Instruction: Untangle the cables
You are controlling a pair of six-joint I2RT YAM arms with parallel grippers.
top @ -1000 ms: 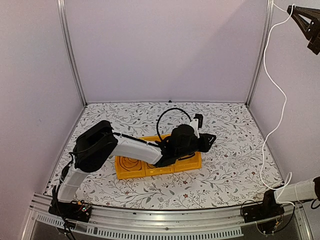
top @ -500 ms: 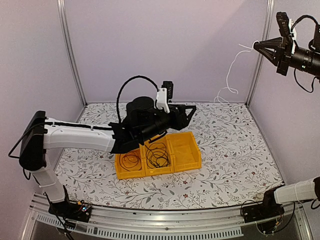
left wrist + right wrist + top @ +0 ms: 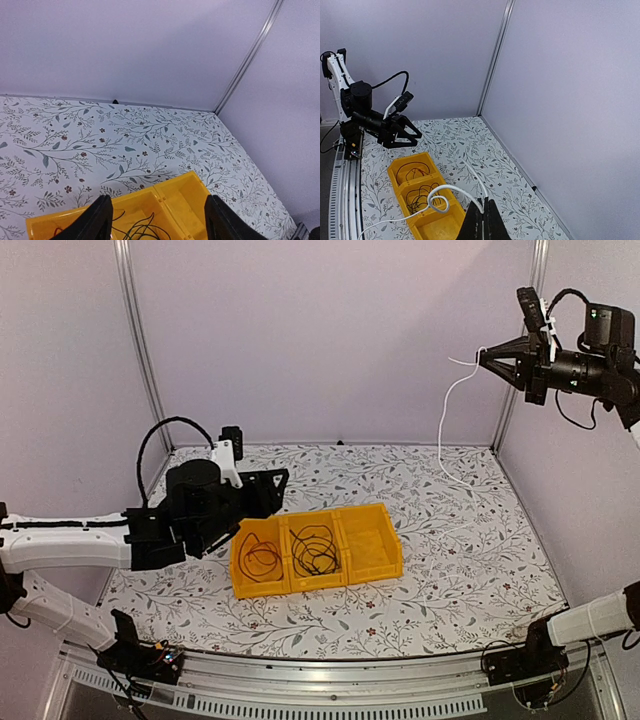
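Note:
A yellow three-compartment bin sits mid-table. Its left compartment holds a red cable, the middle a black cable; the right one shows no cable. My right gripper is high at the back right, shut on a white cable that hangs down to the table. In the right wrist view the white cable loops from the shut gripper above the bin. My left gripper is open and empty, left of the bin and above it. The left wrist view shows dark cable strands in the bin.
Lilac walls with aluminium posts enclose the flower-patterned table. The left arm stretches along the table's left side. The right arm's base sits at the near right corner.
My left arm has swung left, off the bin, and now sits higher at the left. My right gripper has shifted left and down with the white cable.

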